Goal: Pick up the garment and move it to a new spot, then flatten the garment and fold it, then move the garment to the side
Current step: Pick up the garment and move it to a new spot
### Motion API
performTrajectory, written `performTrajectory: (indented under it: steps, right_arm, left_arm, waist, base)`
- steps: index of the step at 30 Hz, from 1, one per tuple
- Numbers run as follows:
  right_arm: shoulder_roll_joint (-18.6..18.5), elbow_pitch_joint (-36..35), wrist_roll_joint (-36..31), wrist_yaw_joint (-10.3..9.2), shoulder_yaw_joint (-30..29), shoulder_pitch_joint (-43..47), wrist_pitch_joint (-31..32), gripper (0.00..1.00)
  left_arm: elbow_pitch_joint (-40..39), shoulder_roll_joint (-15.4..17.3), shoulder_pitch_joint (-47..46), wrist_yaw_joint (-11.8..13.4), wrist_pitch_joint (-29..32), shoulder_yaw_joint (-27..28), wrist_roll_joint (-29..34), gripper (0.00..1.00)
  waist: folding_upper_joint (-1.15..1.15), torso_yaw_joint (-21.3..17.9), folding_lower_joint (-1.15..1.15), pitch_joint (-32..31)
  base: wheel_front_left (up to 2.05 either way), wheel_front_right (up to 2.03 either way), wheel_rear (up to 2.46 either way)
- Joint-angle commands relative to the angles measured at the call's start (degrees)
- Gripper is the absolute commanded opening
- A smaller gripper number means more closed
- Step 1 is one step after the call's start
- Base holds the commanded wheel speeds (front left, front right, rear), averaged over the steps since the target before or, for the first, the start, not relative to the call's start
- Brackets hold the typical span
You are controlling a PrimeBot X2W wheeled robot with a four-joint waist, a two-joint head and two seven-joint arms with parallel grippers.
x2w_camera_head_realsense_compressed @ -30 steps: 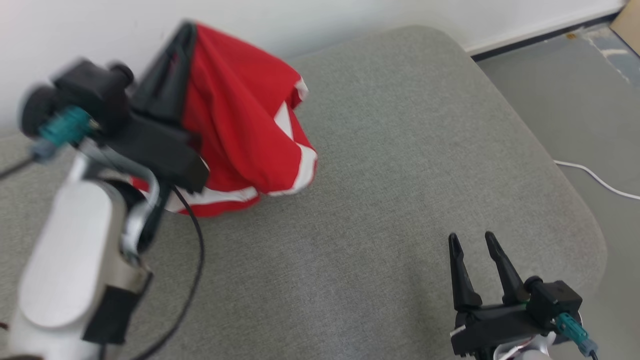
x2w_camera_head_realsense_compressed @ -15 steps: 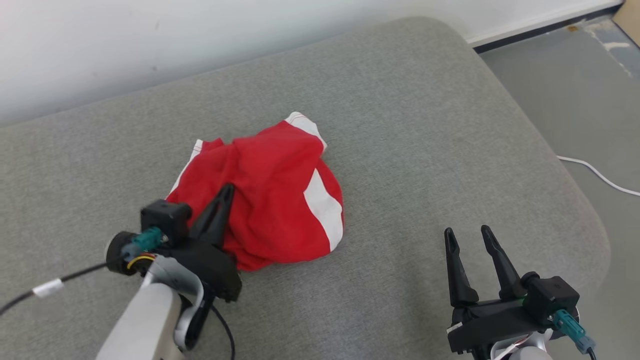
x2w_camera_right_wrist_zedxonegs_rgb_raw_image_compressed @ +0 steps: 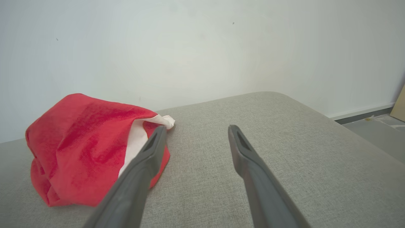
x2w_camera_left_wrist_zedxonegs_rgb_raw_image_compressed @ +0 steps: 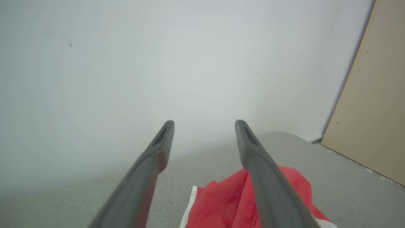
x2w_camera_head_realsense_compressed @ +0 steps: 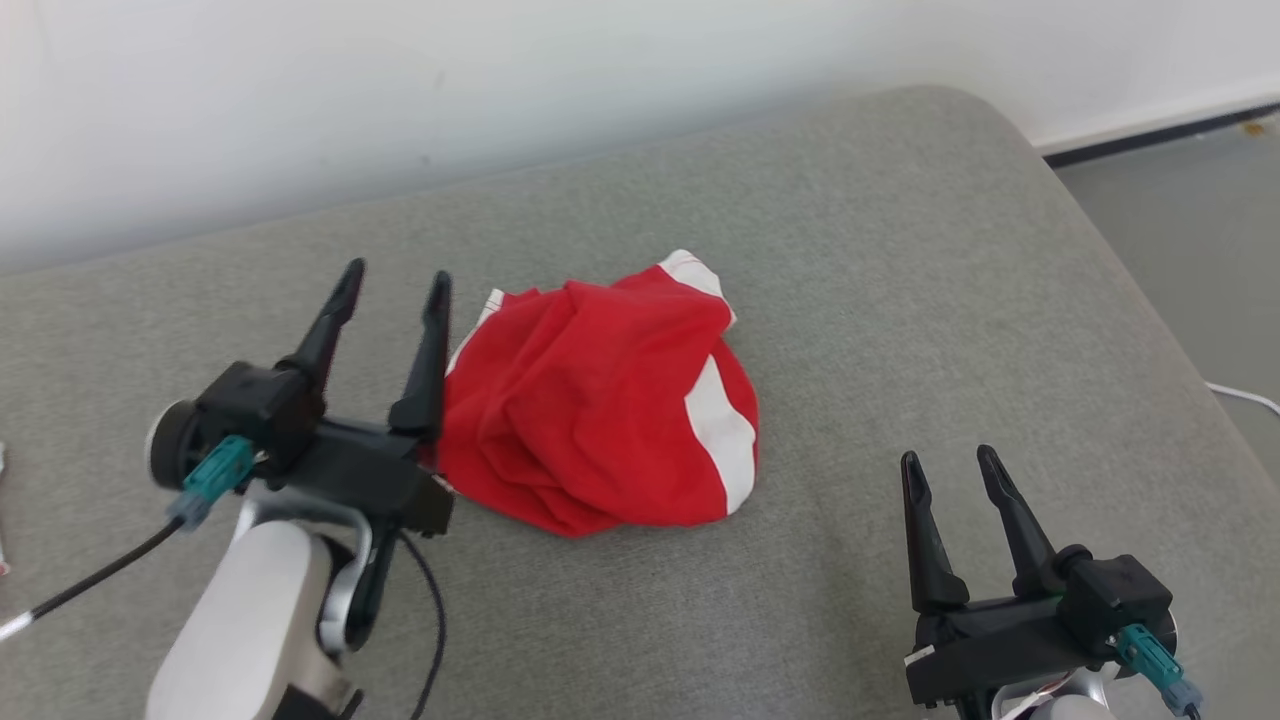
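The garment [x2w_camera_head_realsense_compressed: 590, 400], red with white stripes, lies crumpled in a heap on the grey cushioned surface [x2w_camera_head_realsense_compressed: 850, 260]. My left gripper [x2w_camera_head_realsense_compressed: 393, 280] stands open just left of the heap, its right finger beside the cloth's edge, nothing between its fingers. In the left wrist view the garment [x2w_camera_left_wrist_zedxonegs_rgb_raw_image_compressed: 227, 202] shows below the open left gripper [x2w_camera_left_wrist_zedxonegs_rgb_raw_image_compressed: 204, 125]. My right gripper [x2w_camera_head_realsense_compressed: 948, 462] is open at the lower right, well apart from the cloth. In the right wrist view the garment [x2w_camera_right_wrist_zedxonegs_rgb_raw_image_compressed: 82, 145] sits to the left of the open right gripper [x2w_camera_right_wrist_zedxonegs_rgb_raw_image_compressed: 196, 129].
A white wall [x2w_camera_head_realsense_compressed: 500, 90] runs along the back of the cushion. The cushion's rounded right edge drops to a grey floor [x2w_camera_head_realsense_compressed: 1190, 230] with a white cable [x2w_camera_head_realsense_compressed: 1245, 395]. A tan board [x2w_camera_left_wrist_zedxonegs_rgb_raw_image_compressed: 373, 101] leans at the right in the left wrist view.
My left gripper carried the lifted garment down onto the cushion, let go and opened, and now stands beside the heap. The head camera has shifted. The right gripper has moved slightly.
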Motion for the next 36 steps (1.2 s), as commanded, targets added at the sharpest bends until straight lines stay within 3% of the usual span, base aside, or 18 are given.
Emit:
performTrajectory:
  steps: [1, 8, 13, 18, 25, 30, 36]
  right_arm:
    - [0.06, -0.23, -0.4, 0.19, -0.11, 0.93, -0.1, 1.0]
    - [0.06, -0.56, -1.28, 0.19, -0.54, 2.42, -0.1, 1.0]
    - [0.06, -0.67, -1.88, 0.19, -1.01, 3.29, -0.1, 1.0]
    - [0.06, -0.58, -2.15, 0.19, -1.13, 3.43, -0.1, 1.0]
    - [0.05, -0.04, -2.37, 0.19, -0.95, 4.56, -0.09, 1.0]
    - [0.05, 0.45, -2.72, 0.2, -0.95, 5.42, -0.09, 1.0]
    - [0.04, 0.74, -2.98, 0.2, -0.92, 5.62, -0.09, 1.0]
  left_arm:
    - [-0.63, 0.86, 1.77, 0.51, -0.53, 0.64, 0.17, 1.0]
    - [-4.79, 4.78, 8.86, 3.16, -1.68, 4.38, 1.21, 1.0]
    - [-9.75, 5.37, 15.75, 5.2, -2.06, 8.92, 1.99, 1.0]
    - [-14.76, 3.88, 22.63, 5.54, -2.03, 13.05, 3.79, 1.0]
    - [-20.35, -0.88, 31.72, 4.1, -2.04, 18.04, 9.99, 1.0]
    - [-19.0, -4.44, 35.97, 1.95, -2.01, 19.2, 13.48, 1.0]
    - [-15.79, -6.3, 37.19, 0.02, -2.01, 20.7, 15.34, 1.0]
  waist:
    - [0.0, 2.37, 0.0, -2.12]
    - [0.0, 5.39, 0.0, -4.05]
    - [0.0, 7.27, 0.0, -4.66]
    - [0.0, 8.44, 0.0, -4.94]
    - [0.0, 9.97, 0.0, -6.04]
    - [0.0, 10.96, 0.0, -6.99]
    - [0.0, 11.47, 0.0, -7.29]
  base:
    - [0.0, 0.0, 0.0]
    - [0.0, 0.0, 0.0]
    - [0.0, 0.0, 0.0]
    - [0.0, 0.0, 0.0]
    - [0.0, 0.0, 0.0]
    - [0.0, 0.0, 0.0]
    - [0.0, 0.0, 0.0]
